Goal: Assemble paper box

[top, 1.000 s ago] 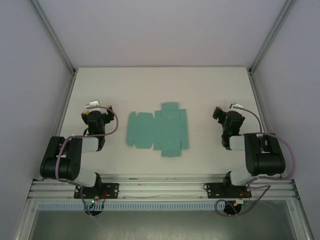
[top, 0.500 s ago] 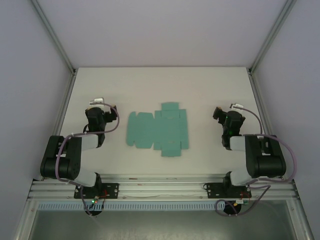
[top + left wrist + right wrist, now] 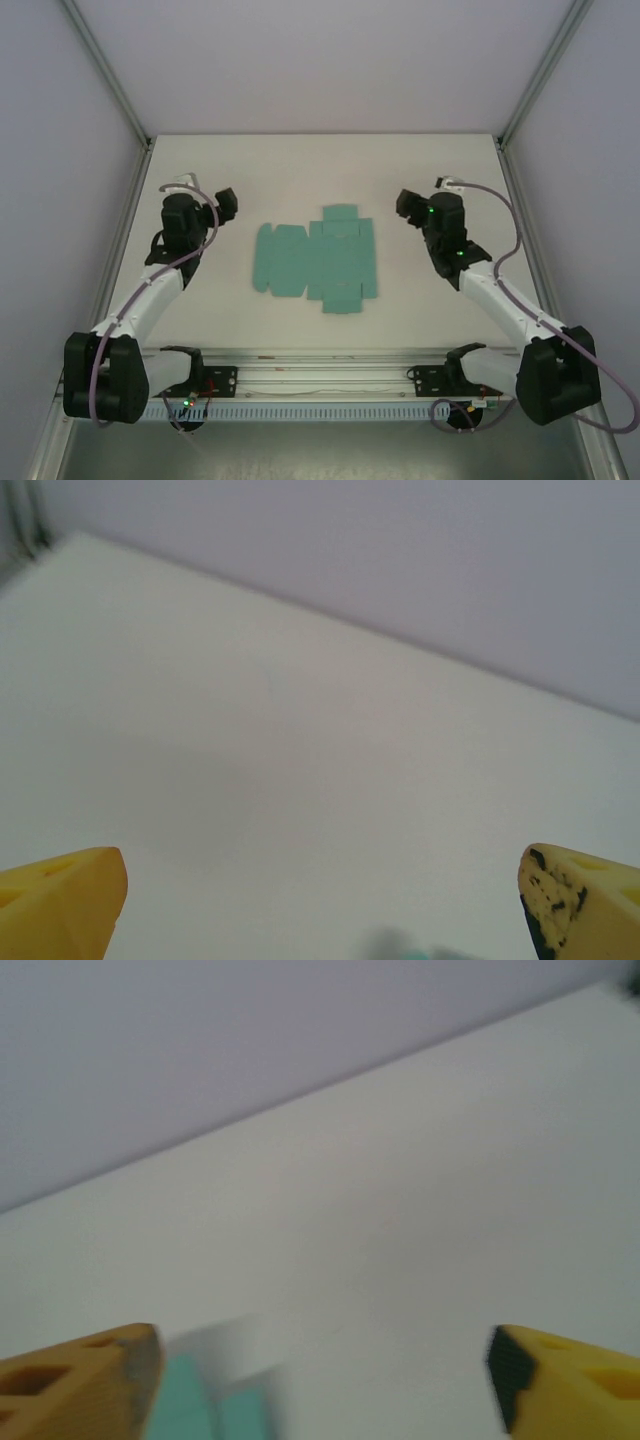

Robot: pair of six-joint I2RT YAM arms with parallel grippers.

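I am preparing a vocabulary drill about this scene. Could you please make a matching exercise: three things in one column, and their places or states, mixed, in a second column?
Column 1
1. teal die-cut cardboard paper box
2. yellow-fingered left gripper
3. yellow-fingered right gripper

Column 2
A. open, at the sheet's right side, apart from it
B. lying flat and unfolded on the white table
C. open, at the sheet's left side, apart from it

Pairs: 1-B; 2-C; 3-A

White table (image 3: 420, 170), flat teal paper box (image 3: 315, 262) sheet lying mid-table
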